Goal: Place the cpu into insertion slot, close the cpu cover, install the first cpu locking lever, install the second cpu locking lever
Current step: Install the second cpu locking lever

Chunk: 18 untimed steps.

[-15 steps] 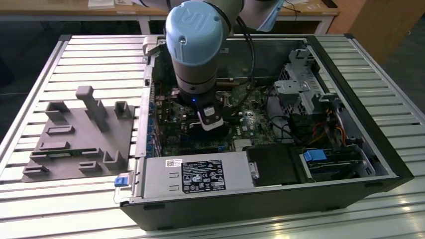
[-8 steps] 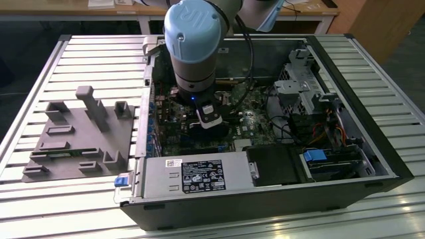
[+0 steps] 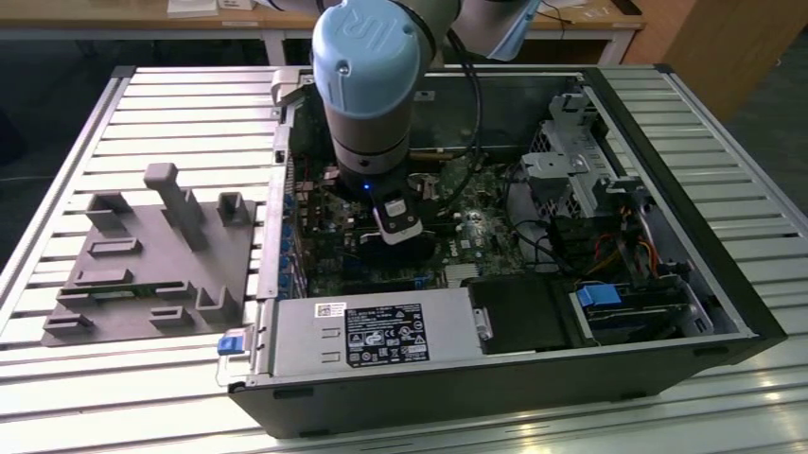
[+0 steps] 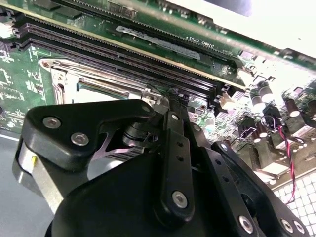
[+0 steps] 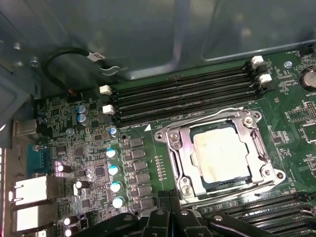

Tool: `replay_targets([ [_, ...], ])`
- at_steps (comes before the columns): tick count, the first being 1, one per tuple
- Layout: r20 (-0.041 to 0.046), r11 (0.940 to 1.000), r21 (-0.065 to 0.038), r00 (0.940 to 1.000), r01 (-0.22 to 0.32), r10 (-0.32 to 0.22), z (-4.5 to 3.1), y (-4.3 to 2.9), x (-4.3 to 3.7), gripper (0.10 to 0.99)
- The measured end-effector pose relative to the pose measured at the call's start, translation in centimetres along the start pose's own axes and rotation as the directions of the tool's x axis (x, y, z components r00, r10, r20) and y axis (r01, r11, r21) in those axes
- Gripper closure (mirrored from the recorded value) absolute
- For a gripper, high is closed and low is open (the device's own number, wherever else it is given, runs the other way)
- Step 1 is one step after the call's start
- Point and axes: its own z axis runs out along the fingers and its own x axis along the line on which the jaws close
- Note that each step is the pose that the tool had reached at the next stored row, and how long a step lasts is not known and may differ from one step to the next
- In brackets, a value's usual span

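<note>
In the first wrist view the cpu [image 5: 222, 155], a pale silver square, lies in the insertion slot [image 5: 249, 118] on the green board. The cpu cover [image 5: 183, 163], a silvery frame plate, lies flat around it. Thin wire levers run along two sides of the socket; I cannot tell whether they are hooked. My gripper [image 5: 170, 198] is shut with nothing in it, just off the socket's near corner. The second wrist view shows its black fingertips [image 4: 170, 98] beside the socket rim [image 4: 74, 81]. In the exterior view the gripper [image 3: 382, 244] reaches down into the open computer case.
Long black memory slots [image 5: 187, 96] run beside the socket, and a row of capacitors [image 5: 114, 170] stands on its other side. A power supply [image 3: 378, 331] and drive cages [image 3: 593, 180] stand inside the case. A grey fixture tray [image 3: 151, 255] lies on the exterior view's left.
</note>
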Motion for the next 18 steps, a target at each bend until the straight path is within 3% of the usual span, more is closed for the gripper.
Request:
replay_targets([
  [3, 0.0015, 1.0, 0.006, 1.0, 0.0, 0.0, -0.02, 0.01, 0.0, 0.984],
  [7, 0.0019, 1.0, 0.006, 1.0, 0.001, -0.001, -0.3, 0.12, 0.01, 0.984],
  [14, 0.0018, 1.0, 0.007, 1.0, 0.0, 0.0, -1.84, 0.64, 0.05, 0.984],
  [18, 0.0021, 1.0, 0.008, 1.0, 0.0, -0.001, -1.96, 0.83, -0.19, 0.984],
])
